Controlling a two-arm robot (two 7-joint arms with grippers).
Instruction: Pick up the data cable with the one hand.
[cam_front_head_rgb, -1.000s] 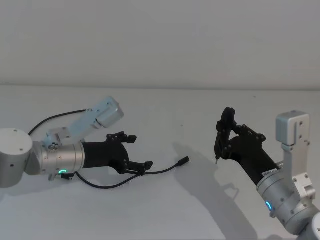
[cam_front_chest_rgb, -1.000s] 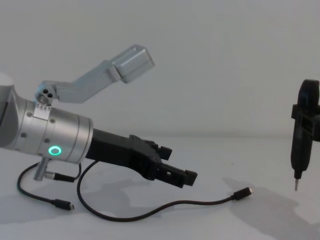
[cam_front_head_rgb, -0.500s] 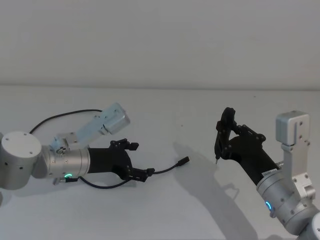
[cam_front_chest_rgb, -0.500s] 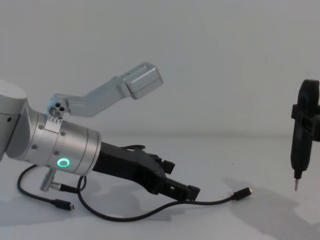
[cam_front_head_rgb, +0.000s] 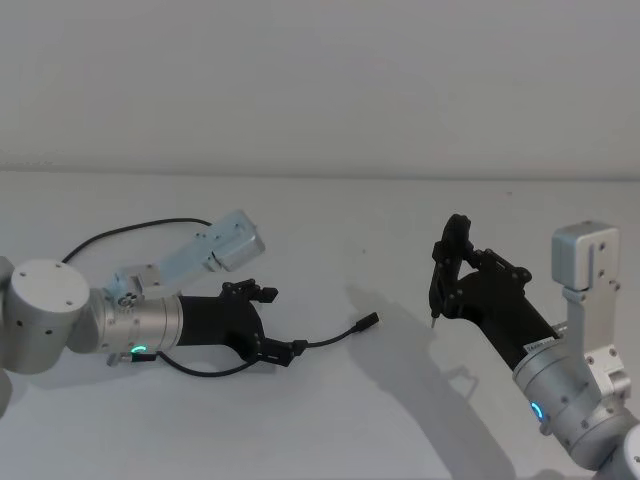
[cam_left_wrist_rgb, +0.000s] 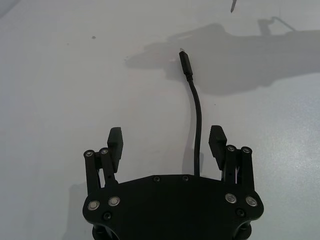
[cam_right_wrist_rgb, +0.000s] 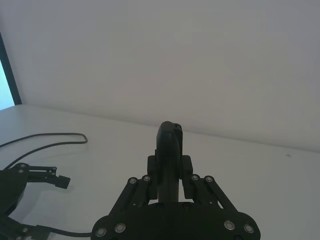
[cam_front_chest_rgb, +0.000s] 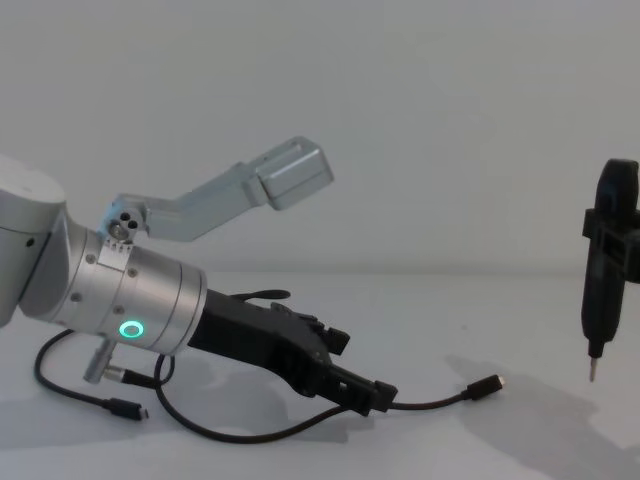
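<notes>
The data cable (cam_left_wrist_rgb: 197, 120) lies loosely curved on the white desk (cam_front_head_rgb: 330, 430), with its plug (cam_front_head_rgb: 367, 322) toward the right gripper (cam_front_head_rgb: 458, 272). It is judged light, limp and thin; hold is best taken just behind the plug. The left gripper (cam_left_wrist_rgb: 166, 135) is positioned low over it, jaws wide apart and empty, the cable running between them. The right gripper is held well apart, jaws closed on a pointed tool (cam_front_head_rgb: 436, 298).
</notes>
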